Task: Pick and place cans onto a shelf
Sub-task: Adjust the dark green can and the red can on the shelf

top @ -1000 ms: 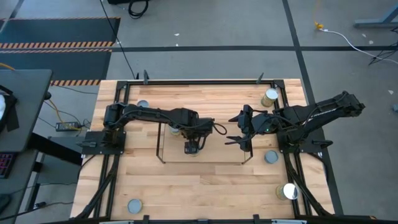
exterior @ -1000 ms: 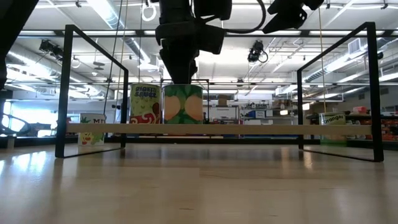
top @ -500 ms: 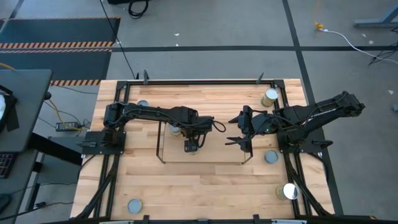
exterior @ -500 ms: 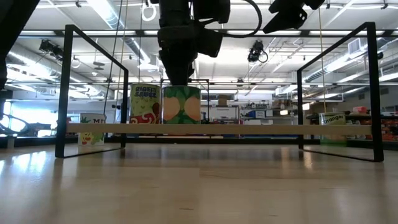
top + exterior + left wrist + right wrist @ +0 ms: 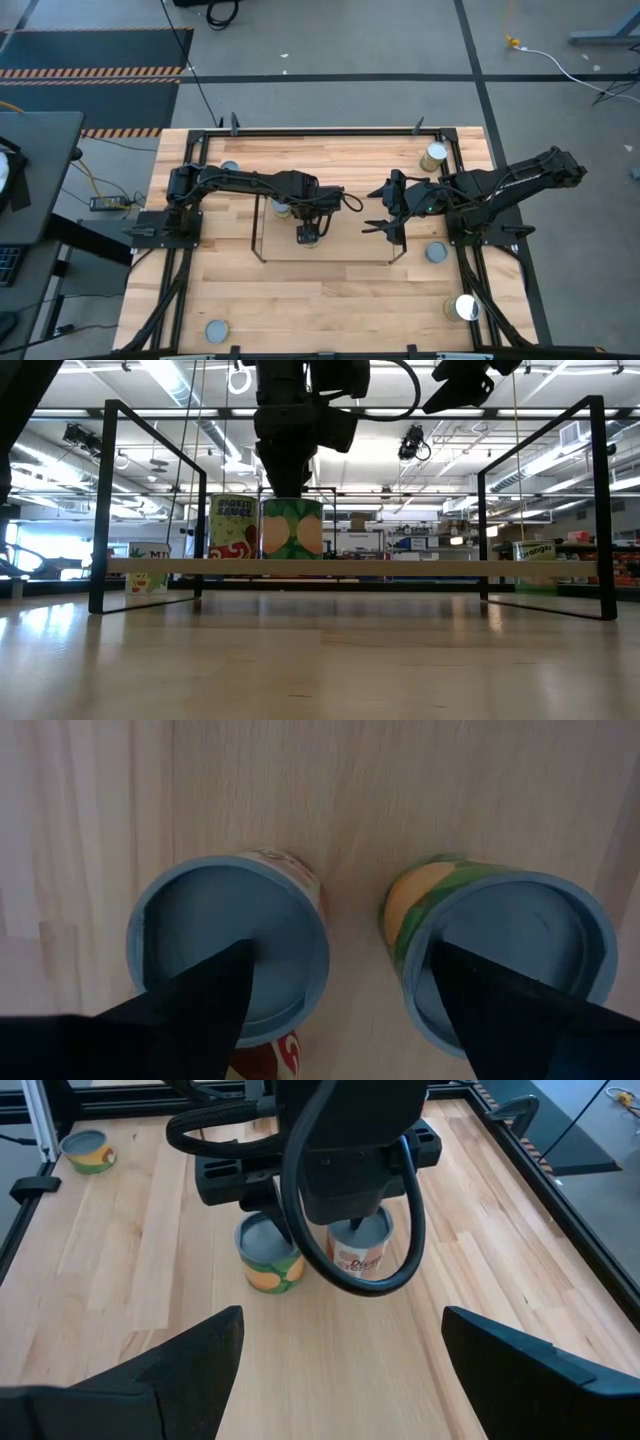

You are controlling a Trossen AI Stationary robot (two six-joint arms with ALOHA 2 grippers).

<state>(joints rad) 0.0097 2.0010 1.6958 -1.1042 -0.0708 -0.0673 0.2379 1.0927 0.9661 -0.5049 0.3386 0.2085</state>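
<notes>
From above, the wooden surface [image 5: 330, 310] carries the shelf [image 5: 330, 258], a thin dark rod rack at its middle, with the left gripper [image 5: 308, 236] hanging over the shelf's left part and the right gripper [image 5: 385, 208] hovering over the shelf's right end. Loose cans lie around the edges: 1 at the far left [image 5: 230, 168], 1 at the far right corner [image 5: 434, 155], 1 right of the shelf [image 5: 435, 252], a shiny-topped one at the near right [image 5: 465, 307] and 1 at the near left [image 5: 216, 330]. In the low view, 2 cans stand side by side on the shelf's board [image 5: 350, 567]: a red-and-yellow sauce can [image 5: 234, 526] and, a little apart from it on the right, a green can with yellow fruit [image 5: 293, 527], with the left arm's dark wrist directly over the green one. Farther back, a can sits at the left [image 5: 147, 581] and another at the right [image 5: 535, 566]. The left wrist view looks straight down on both blue-grey tops, the red-labelled can [image 5: 229, 948] and the green can [image 5: 512, 955], its dark fingers [image 5: 205, 1002] spread, 1 over each top, gripping neither can. The right wrist view shows its own fingers [image 5: 190, 1355] wide apart and empty, looking at the 2 shelf cans under the left arm, the green one [image 5: 267, 1257] and the red-labelled one [image 5: 360, 1250], and a loose can [image 5: 87, 1151] off to one side.
</notes>
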